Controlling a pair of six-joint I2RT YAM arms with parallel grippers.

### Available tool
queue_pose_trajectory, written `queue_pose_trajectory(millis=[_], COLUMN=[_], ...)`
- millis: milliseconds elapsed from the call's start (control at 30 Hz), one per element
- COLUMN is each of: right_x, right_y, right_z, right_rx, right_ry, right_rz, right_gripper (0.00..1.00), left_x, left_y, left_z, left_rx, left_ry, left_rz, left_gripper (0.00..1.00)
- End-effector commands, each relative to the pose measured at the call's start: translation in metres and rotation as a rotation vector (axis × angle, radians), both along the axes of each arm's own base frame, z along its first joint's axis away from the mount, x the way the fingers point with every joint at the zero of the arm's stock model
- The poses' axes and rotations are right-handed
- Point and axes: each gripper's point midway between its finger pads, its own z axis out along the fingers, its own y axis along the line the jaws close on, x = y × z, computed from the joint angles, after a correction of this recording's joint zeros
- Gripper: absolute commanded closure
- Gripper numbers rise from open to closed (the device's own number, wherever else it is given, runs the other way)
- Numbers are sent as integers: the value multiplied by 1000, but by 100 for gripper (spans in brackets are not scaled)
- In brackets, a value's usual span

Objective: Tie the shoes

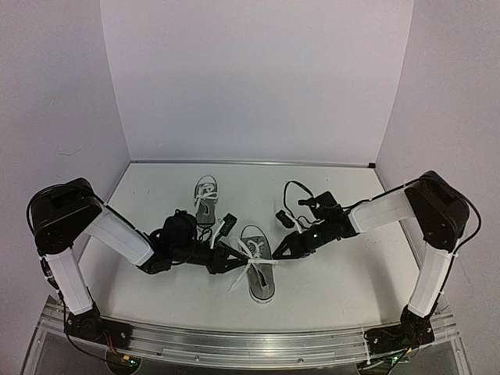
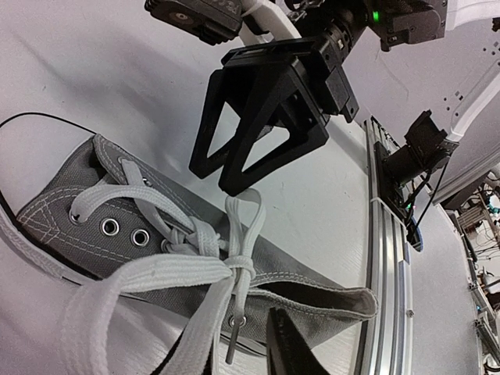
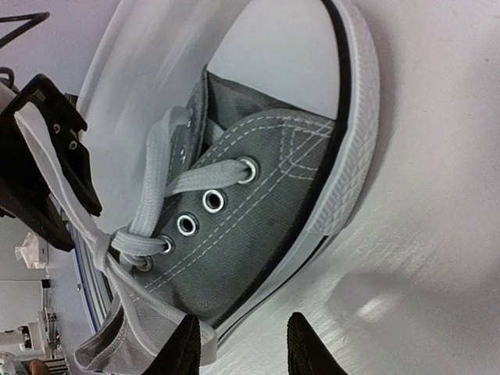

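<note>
Two grey shoes with white laces lie on the table. The far shoe (image 1: 205, 197) sits alone, and the near shoe (image 1: 260, 280) lies between both grippers. In the left wrist view this near shoe (image 2: 94, 234) shows a small knot (image 2: 238, 264) with one upright lace loop (image 2: 248, 211). My left gripper (image 1: 232, 258) (image 2: 226, 363) is at the shoe's left side, jaws apart, with loose lace strands running down between them. One fingertip (image 2: 289, 348) shows; the other is hidden behind lace. My right gripper (image 1: 280, 251) (image 3: 246, 351) is open beside the shoe (image 3: 250, 226), its left finger at the end of the lace loop.
An aluminium rail (image 1: 250, 344) (image 2: 383, 258) runs along the table's near edge behind the shoe's heel. White walls close the back and both sides. The right arm's black cable (image 1: 291, 190) loops above the table near its wrist.
</note>
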Motion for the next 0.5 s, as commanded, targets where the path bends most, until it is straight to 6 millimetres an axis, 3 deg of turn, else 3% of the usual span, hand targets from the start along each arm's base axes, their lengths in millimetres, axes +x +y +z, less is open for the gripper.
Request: queue_pose_trajectory(millis=[0, 167, 467], right_x=[-5, -9, -19], right_y=[14, 16, 25], right_z=[11, 13, 14], right_rx=[60, 71, 76], right_ry=[-19, -17, -13], right_rz=[70, 87, 126], right_gripper=[65, 66, 68], left_x=[4, 3, 3], left_y=[-10, -7, -6], left_z=[20, 22, 23], left_rx=[-67, -68, -62], left_ry=[-39, -48, -57], left_rz=[-19, -10, -9], left_gripper=[86, 100, 100])
